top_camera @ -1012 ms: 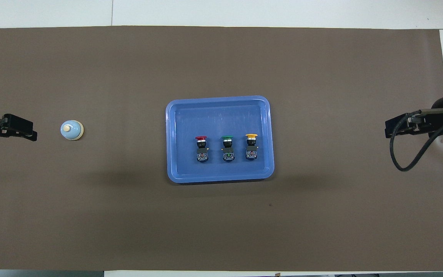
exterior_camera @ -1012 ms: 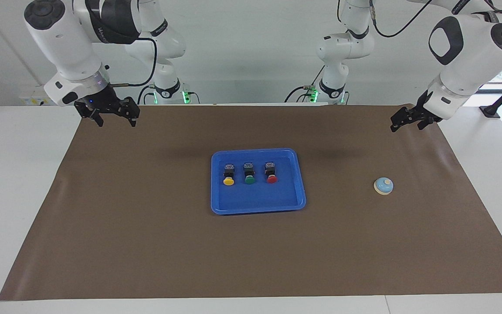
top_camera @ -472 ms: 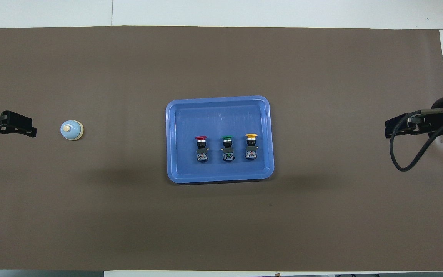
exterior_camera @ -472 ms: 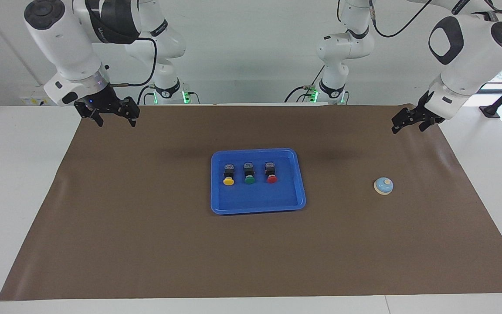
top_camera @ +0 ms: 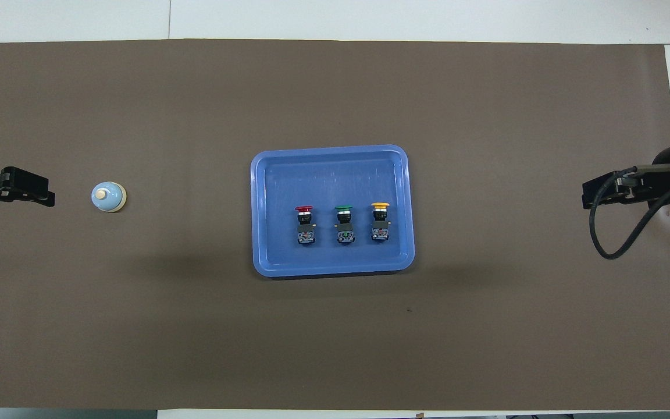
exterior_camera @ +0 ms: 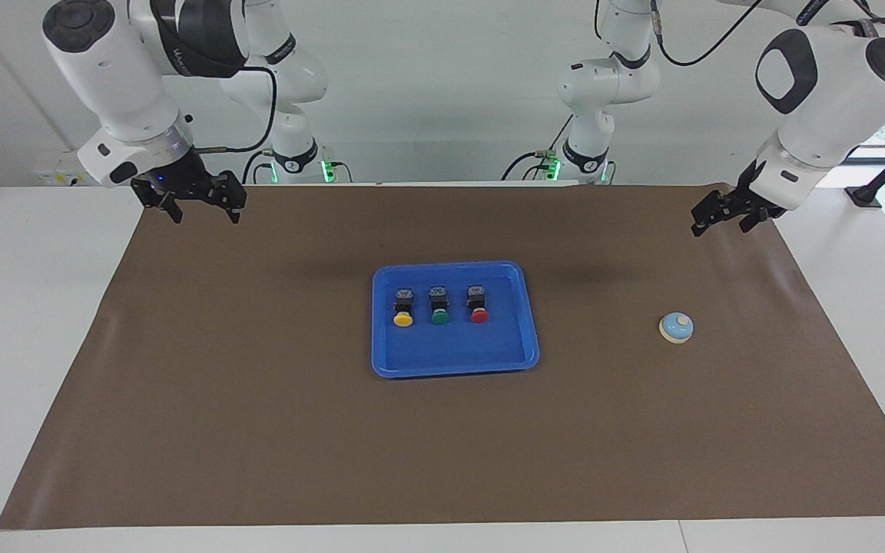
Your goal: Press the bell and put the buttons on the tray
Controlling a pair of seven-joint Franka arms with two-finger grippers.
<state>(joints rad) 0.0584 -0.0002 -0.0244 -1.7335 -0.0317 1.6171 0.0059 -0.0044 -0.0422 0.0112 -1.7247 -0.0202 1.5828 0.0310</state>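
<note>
buttons (top_camera: 342, 224) lengthwise, caps away from robots

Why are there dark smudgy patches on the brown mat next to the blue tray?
Facing view: soft shadows lie on the mat beside the tray, on the robots' side, likely from the arms above. Overhead view: the same blurry shadows sit nearer the robots than the tray.

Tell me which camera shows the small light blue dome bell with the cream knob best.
The overhead view: the small light blue dome bell is seen from above, cream knob left of centre, rim showing on the right and lower side. The facing view shows it smaller and slantwise, knob off-centre.
</note>
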